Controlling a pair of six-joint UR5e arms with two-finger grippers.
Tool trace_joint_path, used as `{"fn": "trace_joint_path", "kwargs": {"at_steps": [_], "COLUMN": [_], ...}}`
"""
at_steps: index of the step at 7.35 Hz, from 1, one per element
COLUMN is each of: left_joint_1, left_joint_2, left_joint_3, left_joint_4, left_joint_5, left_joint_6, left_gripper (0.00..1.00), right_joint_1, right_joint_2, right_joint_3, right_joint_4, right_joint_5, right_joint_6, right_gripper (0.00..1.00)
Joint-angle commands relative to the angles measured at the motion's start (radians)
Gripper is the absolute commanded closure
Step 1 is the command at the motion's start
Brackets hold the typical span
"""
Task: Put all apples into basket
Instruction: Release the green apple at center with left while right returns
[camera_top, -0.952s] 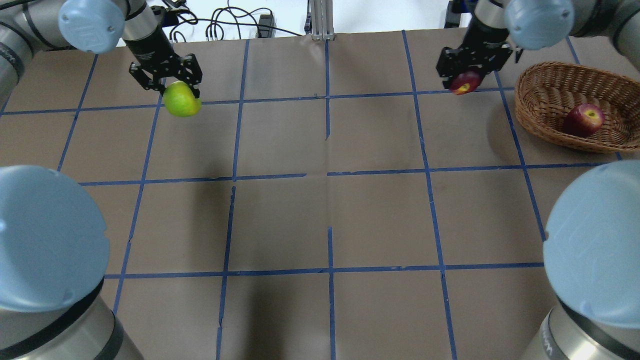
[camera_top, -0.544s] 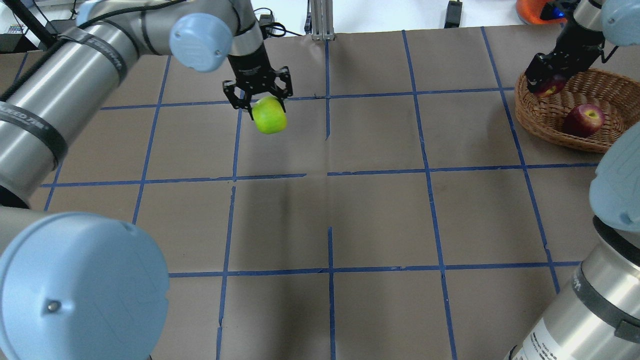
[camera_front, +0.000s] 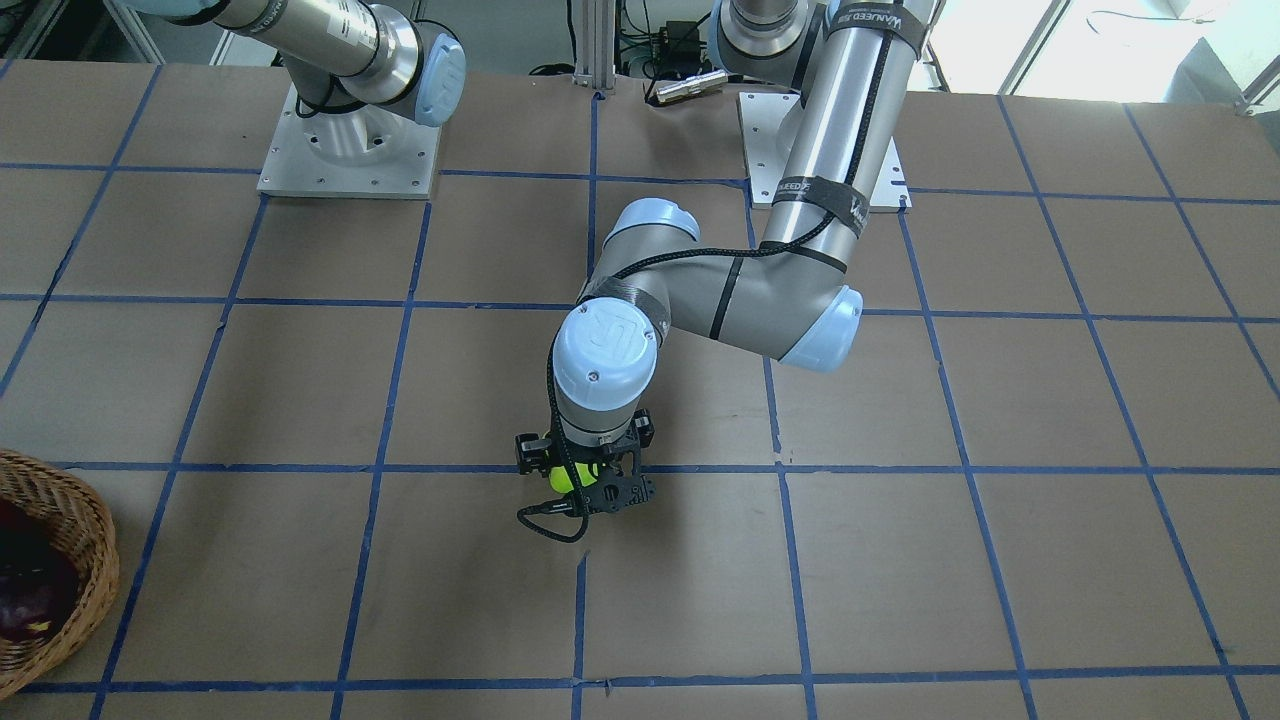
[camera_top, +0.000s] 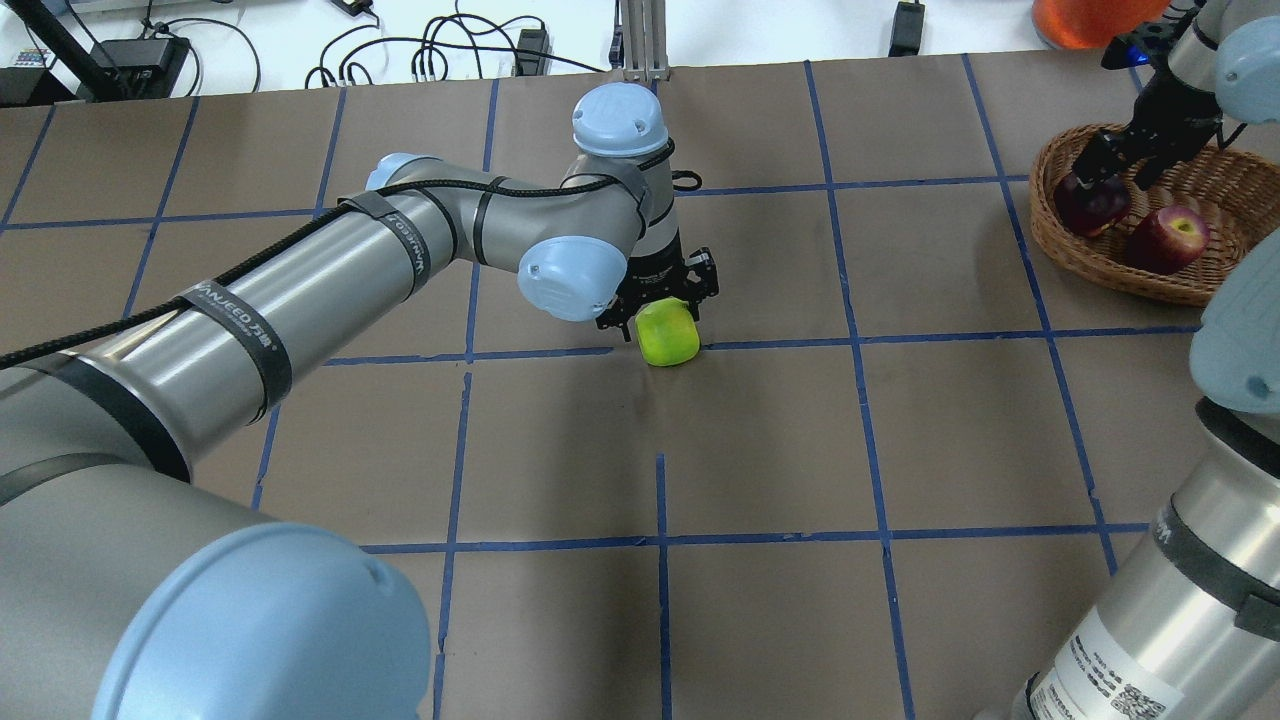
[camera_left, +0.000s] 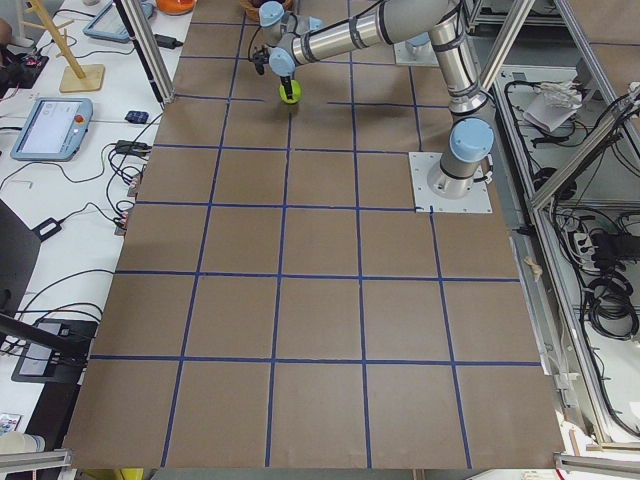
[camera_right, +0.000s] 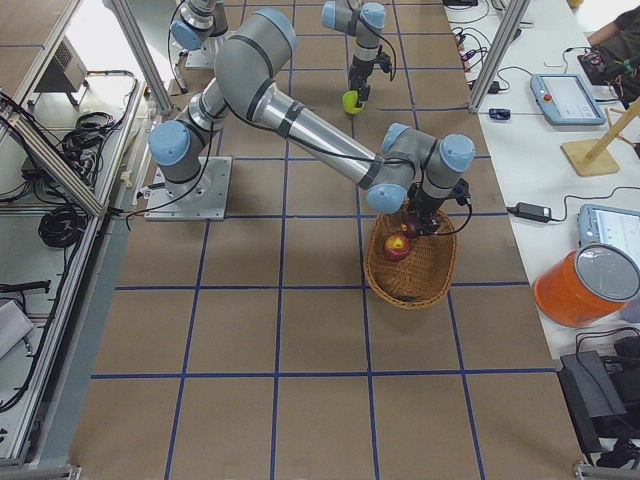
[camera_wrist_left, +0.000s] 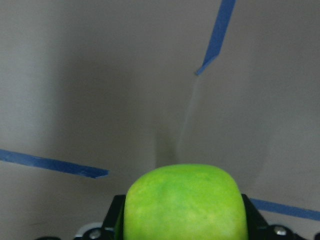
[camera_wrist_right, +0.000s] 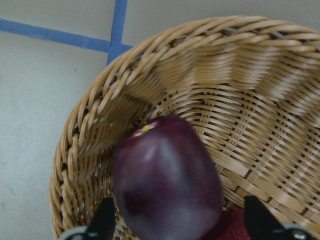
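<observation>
- The table (camera_top: 760, 440), brown with a grid of blue tape, carries the basket near its far corner on the robot's right.
- The left arm (camera_top: 300, 290) reaches out over the middle of the table, well apart from the basket.
- The right arm (camera_right: 300, 120) bends down so that its wrist hangs straight over the basket.
- The basket (camera_top: 1075, 250), round light-brown wicker, is several times wider than an apple and stands upright with its mouth open to the top.
- The red apple (camera_top: 1166, 240) lies inside the basket on its floor, yellow stem patch up. That one is done.
- The dark purple apple (camera_top: 1090, 203) is inside the basket's rim, at the wall on the side away from the red apple's far edge and just beside the red one. It looks blurred in the right wrist view, so whether it has settled I cannot tell. I would count it as nearly done.
- The green apple (camera_top: 668, 333) is the one left: it is well away from the basket, over the table's middle.
- The right gripper (camera_wrist_right: 180, 222) sits over the basket with its fingers (camera_wrist_right: 102, 222) spread wider than the purple apple, and there is a gap at one side. By that it seems to have let go.
- The left gripper (camera_wrist_left: 182, 222) is opening around the green apple, a finger on each flank.
- What remains, as I judge it: carry the green apple across to the basket and release it inside.
</observation>
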Motion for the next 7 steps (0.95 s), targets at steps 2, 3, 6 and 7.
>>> {"fn": "trace_joint_path", "kwargs": {"at_steps": [2, 3, 6, 7], "left_joint_1": [0.093, 0.126, 0.261, 0.272], "left_joint_2": [0.158, 0.242, 0.501, 0.566], "left_joint_3": [0.069, 0.126, 0.103, 0.046], "left_joint_4": [-0.284, -0.5, -0.751, -0.664], "left_joint_5": [-0.062, -0.052, 0.011, 0.089], "left_joint_6": [0.051, 0.167, 0.278, 0.331], "left_gripper": [0.0, 0.0, 0.0, 0.08], "right_joint_1": [0.058, 0.11, 0.468, 0.611], "right_joint_2": [-0.068, -0.088, -0.136, -0.136], "right_joint_3": [-0.049, -0.045, -0.019, 0.009], "right_joint_4": [0.166, 0.186, 0.228, 0.208], "right_joint_5": [0.001, 0.009, 0.081, 0.089], "right_joint_6": [0.103, 0.11, 0.463, 0.534], "right_gripper": [0.0, 0.0, 0.0, 0.0]}}
